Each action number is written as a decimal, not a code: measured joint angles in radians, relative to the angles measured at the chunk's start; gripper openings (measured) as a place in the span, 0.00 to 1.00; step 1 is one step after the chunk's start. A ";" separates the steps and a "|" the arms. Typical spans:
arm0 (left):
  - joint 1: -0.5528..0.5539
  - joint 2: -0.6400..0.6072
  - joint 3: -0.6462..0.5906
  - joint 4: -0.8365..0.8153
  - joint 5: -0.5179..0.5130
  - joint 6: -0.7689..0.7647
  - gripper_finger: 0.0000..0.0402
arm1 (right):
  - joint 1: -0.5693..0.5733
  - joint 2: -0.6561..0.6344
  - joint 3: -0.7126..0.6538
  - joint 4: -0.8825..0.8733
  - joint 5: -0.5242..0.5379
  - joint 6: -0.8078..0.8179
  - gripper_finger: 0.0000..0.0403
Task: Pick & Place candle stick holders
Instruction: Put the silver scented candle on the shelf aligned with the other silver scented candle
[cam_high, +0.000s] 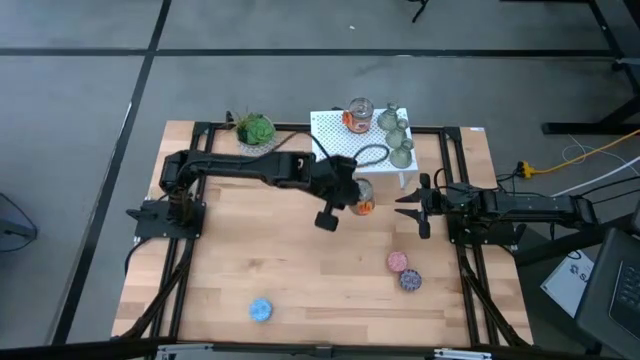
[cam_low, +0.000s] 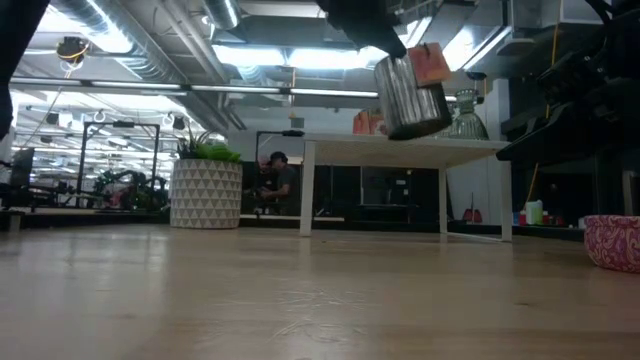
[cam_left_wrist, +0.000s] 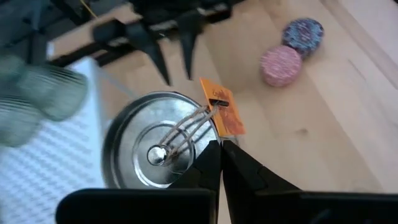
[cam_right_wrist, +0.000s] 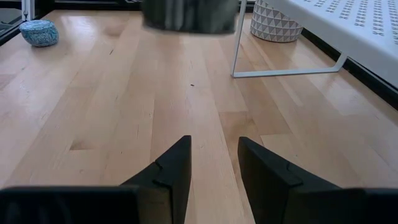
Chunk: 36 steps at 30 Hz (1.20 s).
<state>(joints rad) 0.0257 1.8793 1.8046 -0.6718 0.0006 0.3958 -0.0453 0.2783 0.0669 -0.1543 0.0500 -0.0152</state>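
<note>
Three olive-grey candle stick holders (cam_high: 397, 131) stand on their bases on the white perforated shelf (cam_high: 335, 135), next to a jar with an orange tag (cam_high: 358, 115). They show as a blur in the left wrist view (cam_left_wrist: 37, 93). My left gripper (cam_high: 345, 192) is shut on a silver metal tin (cam_left_wrist: 155, 149) with twine and an orange tag (cam_left_wrist: 222, 112), in front of the shelf. My right gripper (cam_high: 412, 205) is open and empty just to the right of the tin, pointing at it; it also shows in the right wrist view (cam_right_wrist: 214, 155). My left gripper pinches the tin at the edge of its lid (cam_left_wrist: 208, 142), beside the orange tag, between its two fingertips (cam_left_wrist: 205, 165). The tin is lifted clear of the table and hangs tilted, as the low view (cam_low: 410, 95) shows.
A pink disc (cam_high: 398, 261) and a purple disc (cam_high: 411, 280) lie near the right front, a blue disc (cam_high: 261, 310) near the front middle. A potted plant (cam_high: 255, 130) stands at the far edge, left of the shelf. The shelf's thin legs (cam_right_wrist: 235, 53) stand on the wooden tabletop.
</note>
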 joint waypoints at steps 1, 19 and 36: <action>0.009 0.000 0.016 -0.008 0.001 0.011 0.01 | 0.000 0.000 0.000 0.000 0.000 0.000 0.34; 0.166 0.000 0.067 0.030 -0.003 0.338 0.01 | 0.000 0.000 0.000 0.000 0.000 0.000 0.34; 0.266 0.048 0.067 0.088 0.023 0.430 0.00 | 0.000 0.000 0.000 0.000 0.000 0.000 0.34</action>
<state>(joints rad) 0.2919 1.9277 1.8717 -0.5835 0.0232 0.8258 -0.0456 0.2783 0.0669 -0.1543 0.0498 -0.0153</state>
